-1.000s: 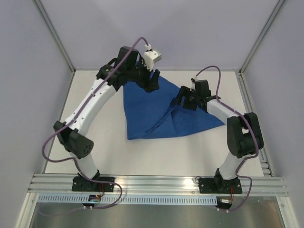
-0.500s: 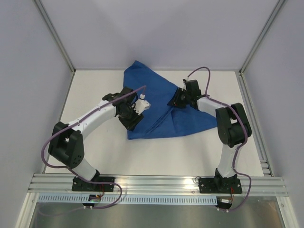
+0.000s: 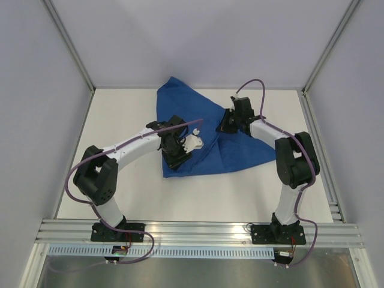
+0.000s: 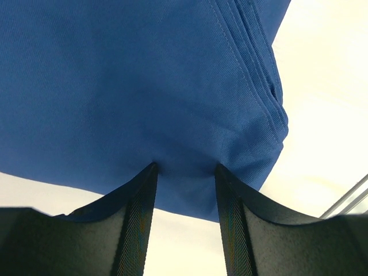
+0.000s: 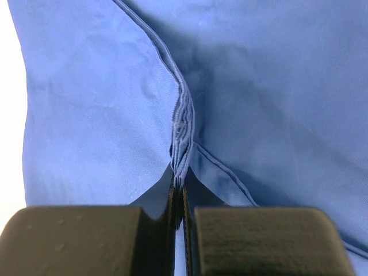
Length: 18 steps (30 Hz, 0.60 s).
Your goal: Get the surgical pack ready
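The right gripper (image 5: pixel 178 187) has its two flat, matte black jaws pressed together. They pinch a thin stack of hemmed edges of the surgical pack (image 5: pixel 276 86). From the pinch a ridge of layered hems runs up toward 12 o'clock, with a stitched seam branching off toward 4 o'clock. The cloth on either side is smooth royal-blue weave with soft creases.

The left gripper (image 4: pixel 185 168) stands with its fingers (image 4: pixel 138 213) spread. They are curved black blades with a fine mesh texture on their inner faces. Both tips rest on the blue fabric (image 4: pixel 144 75) close to its near hem, with a flat strip of cloth showing in the gap between them. At 2 o'clock from those tips several folded layers stack into a rounded corner.

From above, the surgical pack (image 3: pixel 186 105) is a roughly triangular folded sheet on the pale table (image 3: pixel 120 114), lying from the middle toward 12 o'clock. The left gripper (image 3: pixel 174 159) sits near its 7 o'clock corner. The right gripper (image 3: pixel 223 127) is just at 2 o'clock from the pack's middle.
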### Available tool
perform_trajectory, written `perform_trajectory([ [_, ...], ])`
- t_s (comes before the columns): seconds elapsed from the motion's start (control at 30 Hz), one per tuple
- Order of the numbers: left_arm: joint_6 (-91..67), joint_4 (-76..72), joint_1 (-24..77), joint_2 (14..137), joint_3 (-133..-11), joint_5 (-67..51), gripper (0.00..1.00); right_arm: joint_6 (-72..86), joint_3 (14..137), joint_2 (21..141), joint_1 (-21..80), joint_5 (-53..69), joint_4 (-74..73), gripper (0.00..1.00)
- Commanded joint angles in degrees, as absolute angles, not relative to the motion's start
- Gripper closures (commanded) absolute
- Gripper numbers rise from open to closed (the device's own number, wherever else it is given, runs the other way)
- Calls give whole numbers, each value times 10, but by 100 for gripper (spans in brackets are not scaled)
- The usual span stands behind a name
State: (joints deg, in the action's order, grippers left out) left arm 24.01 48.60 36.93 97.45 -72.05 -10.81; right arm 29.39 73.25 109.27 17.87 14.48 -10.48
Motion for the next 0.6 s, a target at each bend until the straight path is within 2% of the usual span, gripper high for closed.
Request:
perform_trajectory([
  [0.0, 265, 491, 381, 995, -742, -152, 46, 271, 770, 1057, 173, 117, -120, 100],
  [0.23, 284, 497, 381, 966, -753, -153, 36, 257, 801, 1035, 172, 125, -131, 100],
  [0.57, 272, 490, 381, 971, -742, -175, 38, 250, 866, 1082, 157, 132, -140, 100],
])
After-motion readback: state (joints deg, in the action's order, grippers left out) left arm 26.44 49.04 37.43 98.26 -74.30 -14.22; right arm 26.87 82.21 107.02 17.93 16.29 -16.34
